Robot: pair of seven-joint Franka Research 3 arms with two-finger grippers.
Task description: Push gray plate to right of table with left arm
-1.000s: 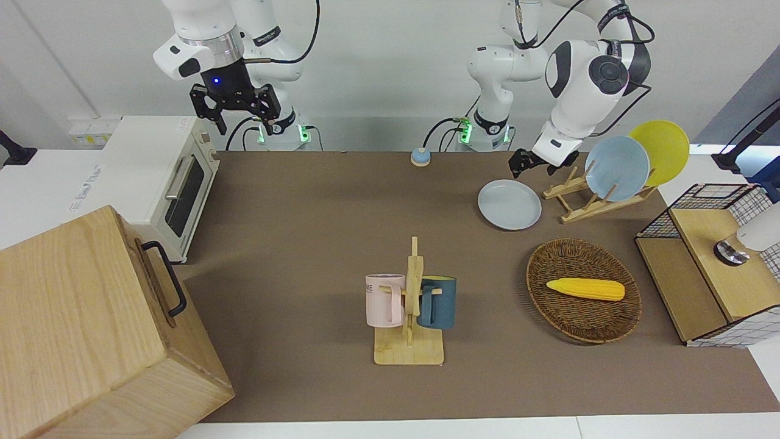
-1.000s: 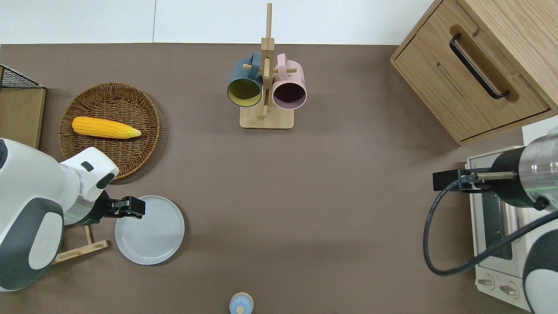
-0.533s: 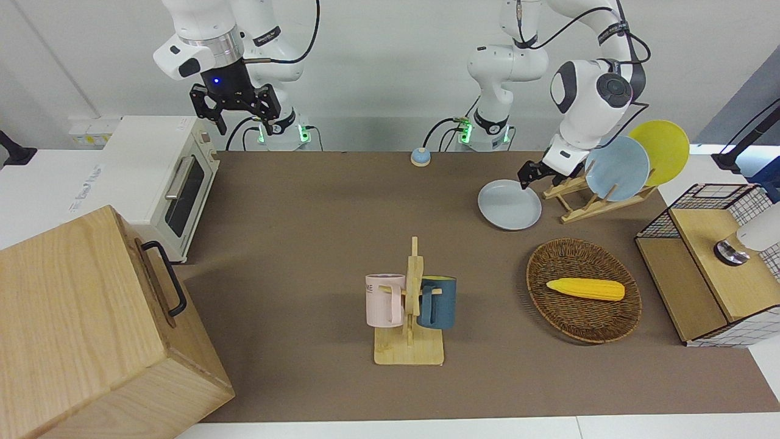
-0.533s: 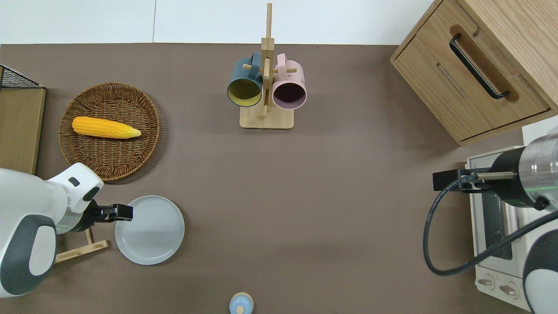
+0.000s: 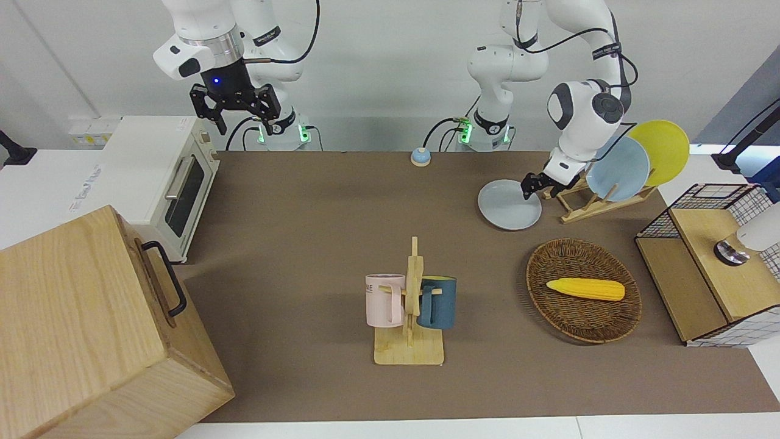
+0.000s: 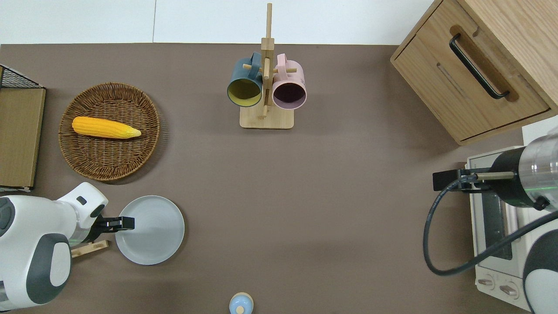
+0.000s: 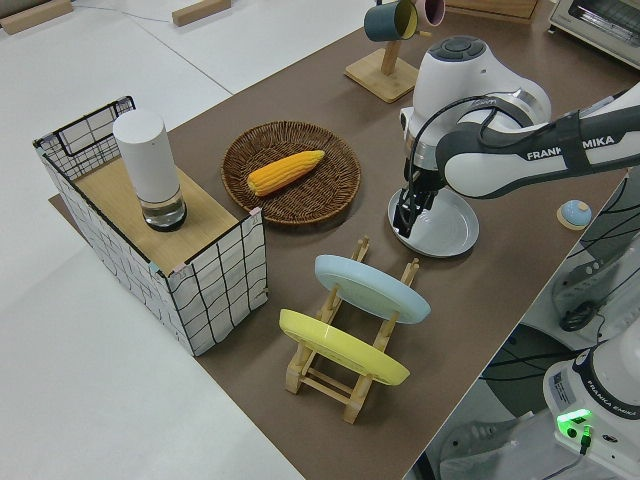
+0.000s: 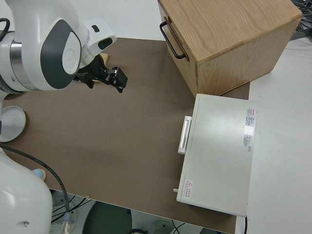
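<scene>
The gray plate [image 5: 509, 205] lies flat on the brown table [image 5: 317, 207], toward the left arm's end and next to the dish rack. It also shows in the overhead view [image 6: 152, 231] and the left side view [image 7: 445, 225]. My left gripper [image 6: 124, 223] is mostly open and empty. It is low over the plate's rim on the side toward the dish rack, as the front view [image 5: 529, 188] and the left side view [image 7: 405, 220] show. My right gripper [image 5: 234, 113] is open and parked.
A wooden dish rack [image 5: 585, 204] holds a sky-blue plate [image 5: 616, 168] and a yellow plate [image 5: 661, 149]. A wicker basket [image 5: 585, 317] holds corn [image 5: 585, 289]. A mug rack [image 5: 409, 317], a wooden cabinet [image 5: 85, 329], a toaster oven [image 5: 161, 177] and a wire shelf [image 5: 713, 262] stand around.
My left gripper has come down from above the plate to its rim beside the dish rack. The plate has not moved. The right arm has not moved.
</scene>
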